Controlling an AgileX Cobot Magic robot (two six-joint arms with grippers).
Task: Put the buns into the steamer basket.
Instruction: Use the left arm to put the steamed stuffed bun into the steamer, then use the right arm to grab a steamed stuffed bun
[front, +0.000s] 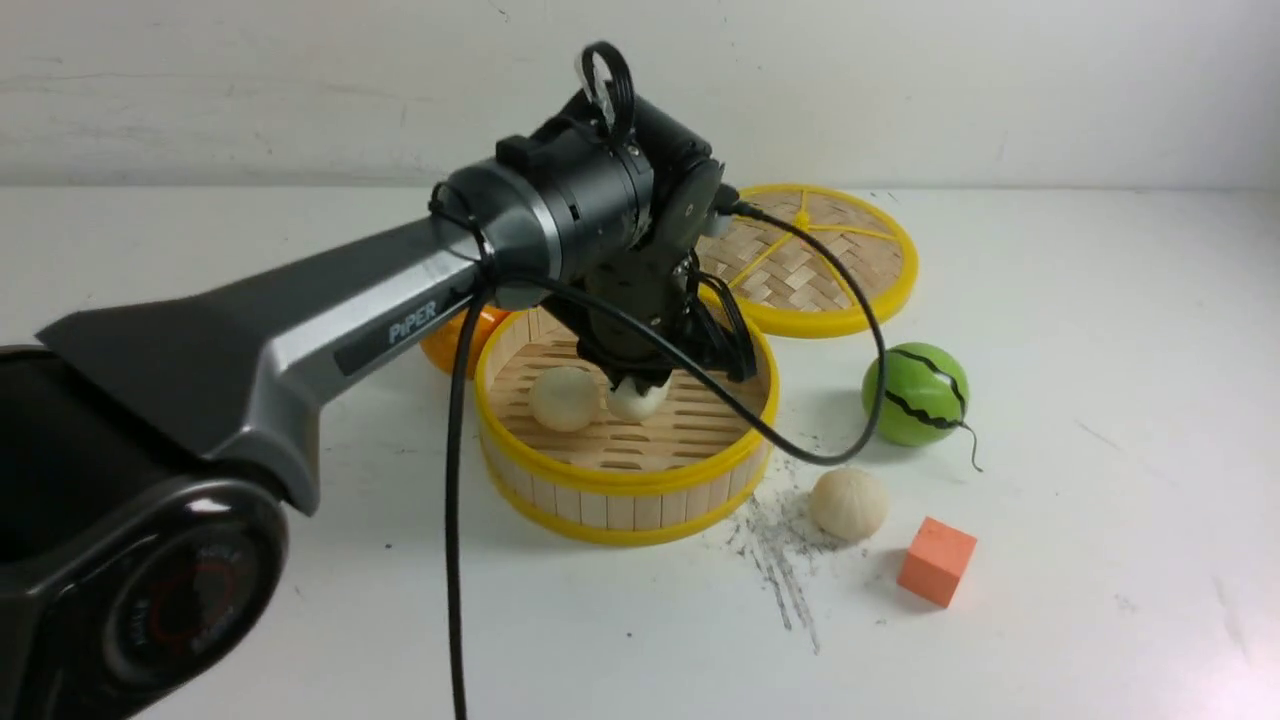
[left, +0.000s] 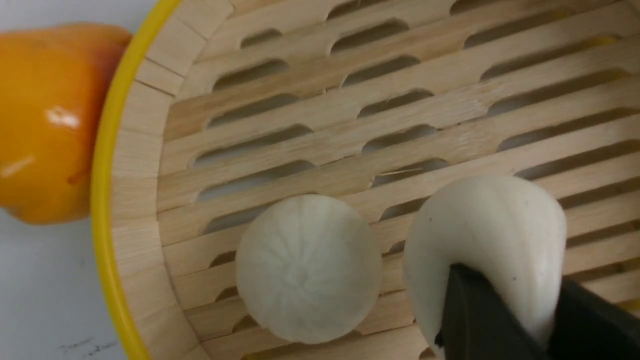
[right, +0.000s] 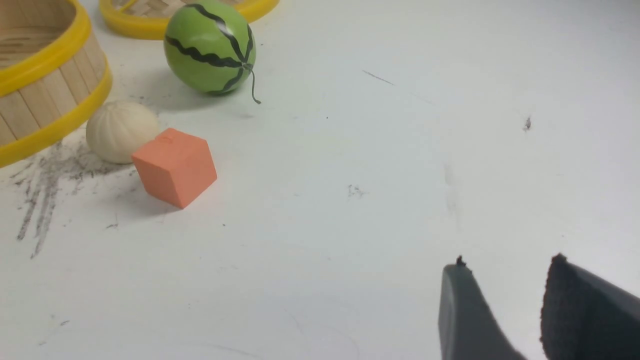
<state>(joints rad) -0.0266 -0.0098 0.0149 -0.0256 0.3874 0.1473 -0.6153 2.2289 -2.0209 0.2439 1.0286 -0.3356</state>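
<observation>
The left gripper (front: 638, 383) reaches down inside the basket (front: 620, 480), pointing at its slatted floor. It is clamped on a bun (left: 485, 220), and its black fingers press that gripped bun on two sides so that it looks a little squashed. The bun hangs at or just above the slats; I cannot tell if it touches them. Just beside the gripper, on the robot's left of it, a resting bun (front: 565, 398) already lies on the basket floor. An orange fruit (left: 45, 125) sits outside the rim beyond that.

The last bun (front: 848, 504) lies on the desk (front: 1100, 500) outside the basket, to the right of the left gripper and nearer the robot, close to the basket wall. It is round, so no approach angle is favoured. An orange cube (front: 937, 560) sits just beside it, a striped melon ball (front: 915, 393) is a little further off, and the lid (front: 830, 260) lies behind the basket.

The right gripper (right: 507, 260) hovers over bare desk, its fingers apart and empty. The last bun lies well ahead of it, past the cube. That bun is on the right arm's side, so that arm seems better placed to fetch it.
</observation>
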